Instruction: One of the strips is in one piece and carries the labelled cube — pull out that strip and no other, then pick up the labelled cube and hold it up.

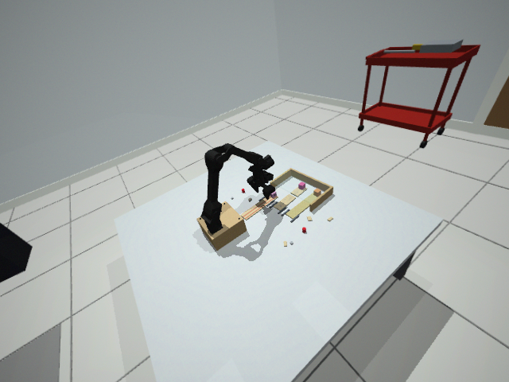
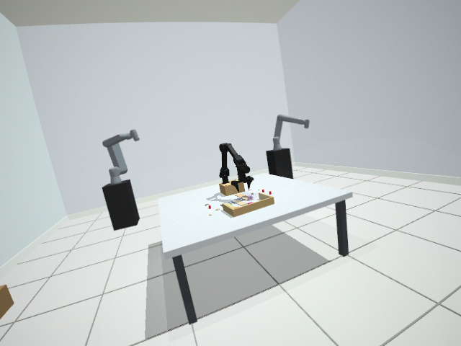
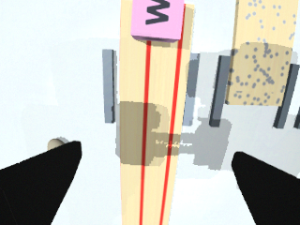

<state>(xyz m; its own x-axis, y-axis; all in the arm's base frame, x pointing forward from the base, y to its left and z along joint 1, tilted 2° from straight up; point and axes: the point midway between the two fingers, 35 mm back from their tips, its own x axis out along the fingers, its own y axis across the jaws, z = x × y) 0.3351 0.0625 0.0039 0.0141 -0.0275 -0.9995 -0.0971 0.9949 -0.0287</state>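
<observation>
The pink cube (image 3: 157, 25) (image 1: 273, 194) (image 2: 250, 197), labelled W, sits on a long pale strip (image 3: 157, 197) (image 1: 251, 212) with two red lines. No break shows in the visible part of this strip; its far end is cut off in the wrist view. My gripper (image 3: 159, 154) (image 1: 262, 192) (image 2: 244, 189) is open and empty above the strip, one finger on each side, short of the cube. A speckled strip piece (image 3: 262, 52) (image 1: 288, 200) lies beside it, apart from another piece (image 1: 297, 192) with a magenta cube (image 1: 301, 185). A yellowish strip (image 1: 299, 208) leads to an orange cube (image 1: 316, 192).
Grey rails (image 3: 108, 84) (image 3: 219, 91) flank the strips. A low wooden wall (image 1: 312, 177) (image 2: 253, 207) encloses the far ends on three sides. Small red pieces (image 1: 304, 229) (image 1: 242, 190), pale chips (image 1: 330, 219) and a grey pebble (image 1: 250, 200) lie around. The arm's wooden base (image 1: 230, 234) stands behind.
</observation>
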